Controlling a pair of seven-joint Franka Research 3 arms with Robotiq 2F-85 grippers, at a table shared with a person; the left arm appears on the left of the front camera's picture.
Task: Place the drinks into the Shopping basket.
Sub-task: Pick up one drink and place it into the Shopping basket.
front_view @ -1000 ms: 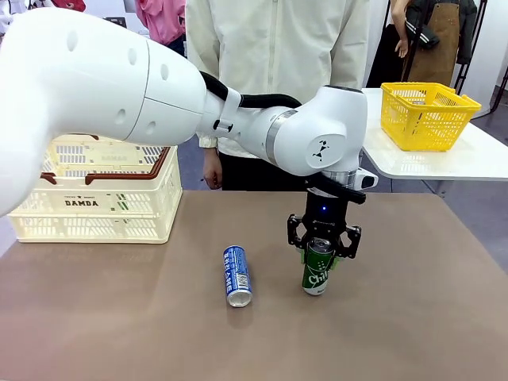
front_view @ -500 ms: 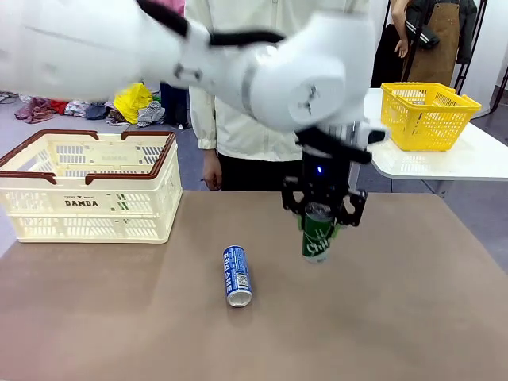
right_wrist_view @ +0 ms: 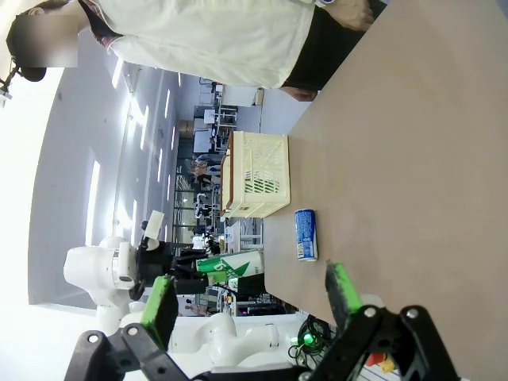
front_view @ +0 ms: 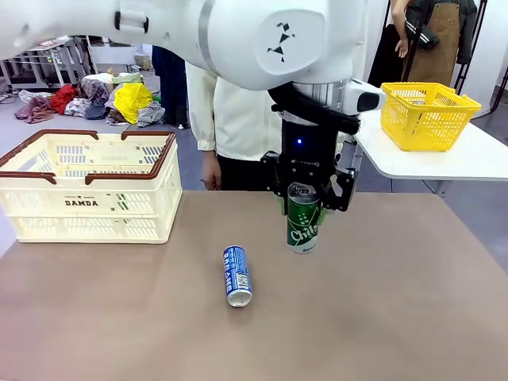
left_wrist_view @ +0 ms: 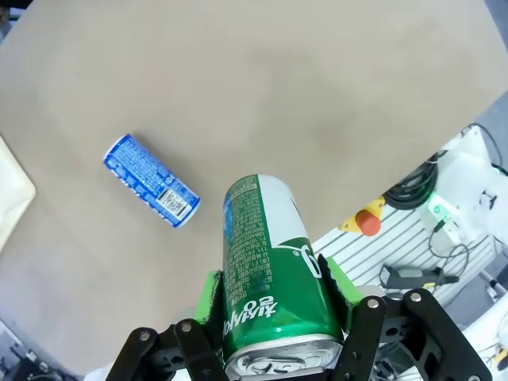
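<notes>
At the far left of the surface (front_view: 397, 317) the Shopping basket (front_view: 119, 218) is standing upright with its mouth open and its handles folded out along the rim, so a can is likely meant to be lowered in from above. Right of it, near the middle of the surface, the blue can (front_view: 236, 275) is lying on its side with its silver top pointing towards the robot; it is waiting well apart from the basket and below and to the left of the raised arm. Further right, the left end effector (front_view: 304, 211) is pointing straight down and clamping the green can (front_view: 302, 230) by its upper part, green pads (left_wrist_view: 208, 295) pressing on opposite sides just under the silver top. The can is hanging upright and clear of the surface, which is probably so that it can travel over the basket's wall. The basket is sitting well to the left of this load, with the blue can between them. On a separate white table at the far right a yellow basket (front_view: 427, 115) is resting, seemingly no part of the job. The right end effector (right_wrist_view: 252, 300) is gaping wide with nothing between its pads, apparently waiting off to the side.
</notes>
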